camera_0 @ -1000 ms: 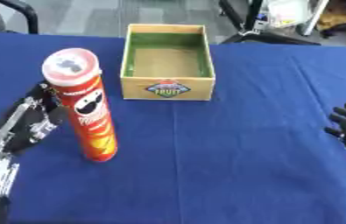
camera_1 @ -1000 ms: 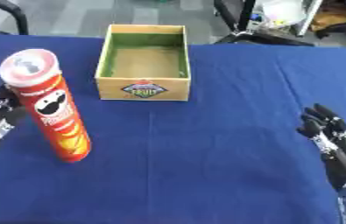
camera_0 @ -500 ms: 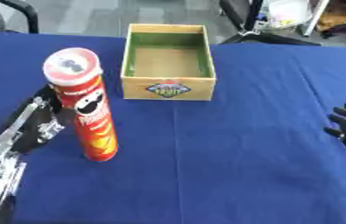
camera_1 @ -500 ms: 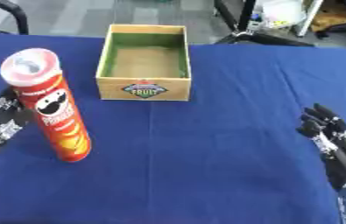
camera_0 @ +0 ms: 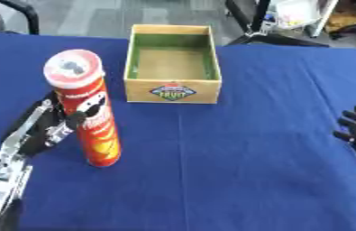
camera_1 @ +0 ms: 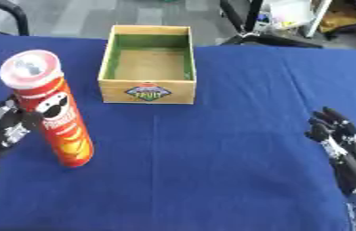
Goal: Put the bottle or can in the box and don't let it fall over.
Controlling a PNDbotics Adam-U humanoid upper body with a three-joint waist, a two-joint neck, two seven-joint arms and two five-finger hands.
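The tall red can (camera_0: pixel 86 113) is seen standing upright on the blue table (camera_0: pixel 236 171), near its left edge and well short of the open wooden box (camera_0: pixel 173 63), which sits toward the far edge, a little left of centre. The box's open top faces up and its interior looks bare, so the can is judged not yet placed.

The left hand (camera_0: pixel 43 128) has been brought against the can's left side, about mid-height. Its fingers are extended and spread around the can, with a thumb tip (camera_0: pixel 76 118) touching the label, but whether they are fully clamped on it cannot be told. A mid-height approach is probably chosen because so tall and narrow a can would tip easily if pushed near its top.

The right hand (camera_1: pixel 342 149) is rested idle near the table's right edge, fingers straight and slightly apart, holding nothing; it is kept well clear of the can and box.

In the right eye view far more of the right hand and forearm is shown, whereas the left eye view catches only its fingertips at the frame's side. The left eye view, in turn, shows the left forearm and its silver wrist more fully
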